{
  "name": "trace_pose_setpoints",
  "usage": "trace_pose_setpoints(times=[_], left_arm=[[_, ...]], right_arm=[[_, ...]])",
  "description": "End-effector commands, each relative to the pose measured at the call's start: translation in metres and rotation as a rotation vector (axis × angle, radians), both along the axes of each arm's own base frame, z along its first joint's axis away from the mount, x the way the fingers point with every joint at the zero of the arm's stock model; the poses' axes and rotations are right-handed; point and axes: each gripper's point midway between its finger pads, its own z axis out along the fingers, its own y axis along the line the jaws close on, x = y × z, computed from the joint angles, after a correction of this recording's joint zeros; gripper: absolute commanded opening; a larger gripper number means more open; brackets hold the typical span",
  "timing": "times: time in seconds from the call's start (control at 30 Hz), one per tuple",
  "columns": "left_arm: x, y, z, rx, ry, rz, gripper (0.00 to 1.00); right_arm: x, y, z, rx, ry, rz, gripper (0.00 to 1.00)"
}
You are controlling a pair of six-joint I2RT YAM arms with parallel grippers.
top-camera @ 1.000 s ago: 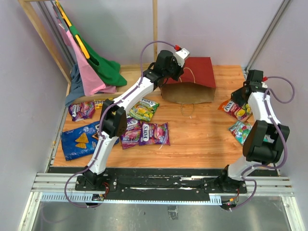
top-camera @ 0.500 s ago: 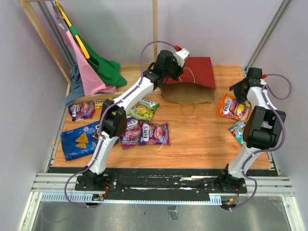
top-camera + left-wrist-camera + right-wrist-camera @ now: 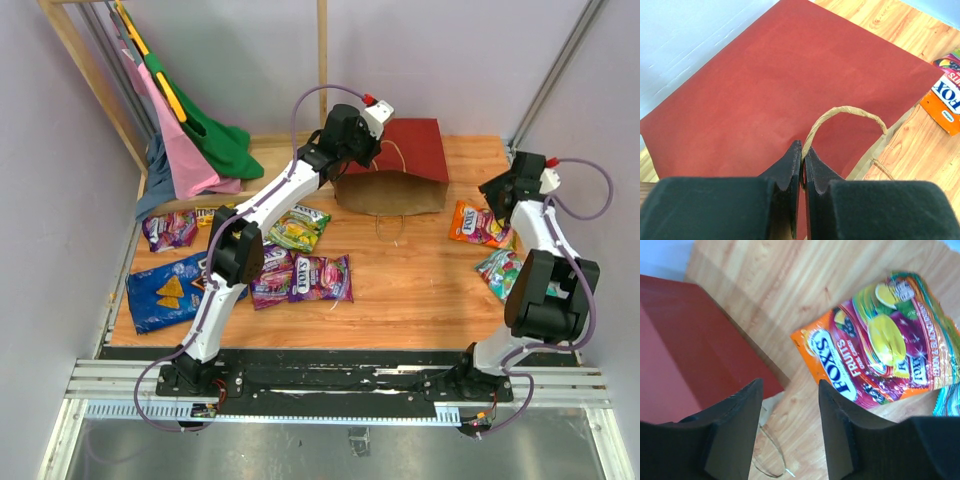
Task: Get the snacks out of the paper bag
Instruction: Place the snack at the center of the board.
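Left gripper (image 3: 802,150) pinching paper bag (image 3: 765,85) string handle (image 3: 850,111); right gripper (image 3: 790,385) spread, empty, beside orange packet (image 3: 875,355), worktop (image 3: 790,290) right edge.

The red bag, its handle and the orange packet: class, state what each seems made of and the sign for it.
Paper bag: matt dark red paper, it seems; dull flat face, brown inner edge.
Handle: twisted paper cord, judging by its spiral strands.
Orange packet: glossy printed plastic film, probably; it shines and wrinkles.
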Motion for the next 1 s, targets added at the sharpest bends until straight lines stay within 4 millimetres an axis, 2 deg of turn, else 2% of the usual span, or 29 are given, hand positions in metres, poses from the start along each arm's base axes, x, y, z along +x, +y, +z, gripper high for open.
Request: trace_pose_setpoints(times=[0.0, 0.13, 0.27, 0.33, 0.67, 0.8, 0.97], left_arm=[[0.007, 0.002, 0.007, -0.012, -0.027, 0.005, 0.1], [0.007, 0.002, 0.006, -0.013, -0.026, 0.004, 0.1], [0.008, 0.003, 0.007, -0.008, -0.031, 0.011, 0.1], [0.007, 0.003, 0.008, -0.008, -0.032, 0.011, 0.1], [0.009, 0.007, 0.009, 0.006, -0.044, 0.024, 0.1], [0.009, 0.008, 0.01, 0.008, -0.048, 0.027, 0.1], [0.009, 0.01, 0.012, 0.01, -0.052, 0.029, 0.1]], right_arm=[[-0.004, 0.017, -0.04, 0.029, 0.067, 0.029, 0.49], [0.0, 0.024, -0.069, 0.08, 0.147, 0.069, 0.46], [0.005, 0.033, -0.096, 0.153, 0.196, 0.072, 0.34], [0.008, 0.034, -0.106, 0.175, 0.209, 0.062, 0.31], [0.015, 0.023, -0.153, 0.208, 0.302, -0.055, 0.12], [0.014, 0.019, -0.161, 0.243, 0.321, -0.155, 0.11], [0.018, 0.005, -0.155, 0.215, 0.292, -0.251, 0.11]])
